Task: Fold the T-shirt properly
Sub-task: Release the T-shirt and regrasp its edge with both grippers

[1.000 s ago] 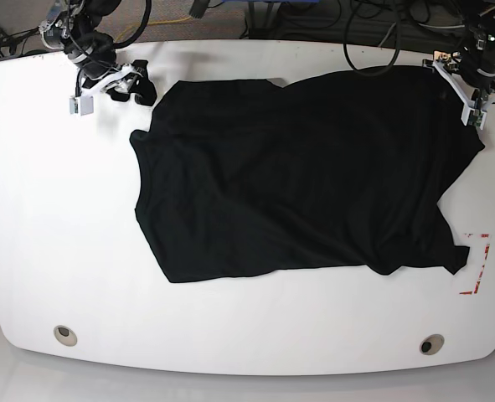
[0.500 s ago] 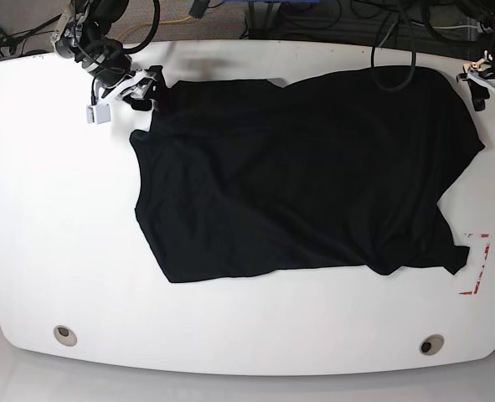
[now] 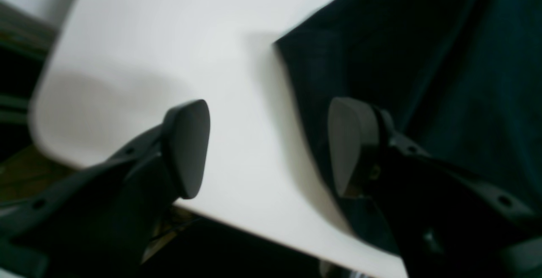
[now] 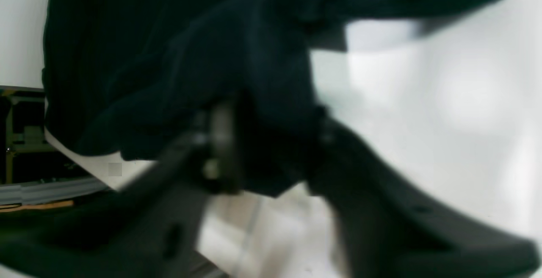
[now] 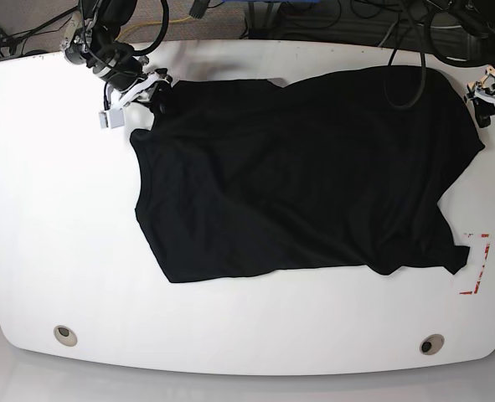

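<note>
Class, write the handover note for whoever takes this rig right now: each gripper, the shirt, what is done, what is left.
Left gripper: open, empty, at the shirt's edge over the table.
Right gripper: jaws closing around bunched cloth at the far corner; blurred, so a firm grip is unconfirmed.
T-shirt: spread flat on the table, somewhat wrinkled.
Done: no fold visible.
Left: all folds.

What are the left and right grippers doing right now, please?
Left gripper: open, holding nothing.
Right gripper: closing on the T-shirt edge.
</note>
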Controlling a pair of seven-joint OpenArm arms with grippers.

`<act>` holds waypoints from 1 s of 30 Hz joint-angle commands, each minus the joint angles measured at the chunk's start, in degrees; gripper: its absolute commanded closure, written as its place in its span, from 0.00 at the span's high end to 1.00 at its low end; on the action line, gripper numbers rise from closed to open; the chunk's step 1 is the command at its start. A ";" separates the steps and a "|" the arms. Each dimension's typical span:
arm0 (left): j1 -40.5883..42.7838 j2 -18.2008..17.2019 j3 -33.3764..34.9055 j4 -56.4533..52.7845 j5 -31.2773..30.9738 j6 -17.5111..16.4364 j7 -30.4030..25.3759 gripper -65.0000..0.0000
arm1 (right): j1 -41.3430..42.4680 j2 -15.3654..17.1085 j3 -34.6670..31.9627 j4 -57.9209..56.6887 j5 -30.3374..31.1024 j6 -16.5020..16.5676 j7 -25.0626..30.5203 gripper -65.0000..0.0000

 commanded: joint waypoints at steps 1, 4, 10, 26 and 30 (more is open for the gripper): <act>-1.65 -0.95 -0.34 -0.68 -0.17 -0.06 -0.92 0.64 | 0.10 0.46 0.13 0.87 1.13 0.36 0.58 0.17; -2.79 -1.04 -0.61 -2.70 -0.17 0.69 -0.92 0.64 | 0.01 1.60 -0.30 0.96 1.13 0.36 0.58 0.06; -5.87 -3.15 -0.17 -6.39 -0.26 5.17 -1.00 0.64 | -0.25 3.27 -3.21 1.05 1.13 0.36 0.58 0.00; -10.00 -8.95 11.26 -16.68 -0.08 5.44 -1.18 0.63 | -0.34 3.18 -3.38 0.96 1.21 0.36 0.66 0.00; -11.49 -9.04 13.81 -19.32 0.54 6.49 -1.18 0.63 | -0.25 3.18 -3.38 1.14 1.21 0.36 0.66 0.00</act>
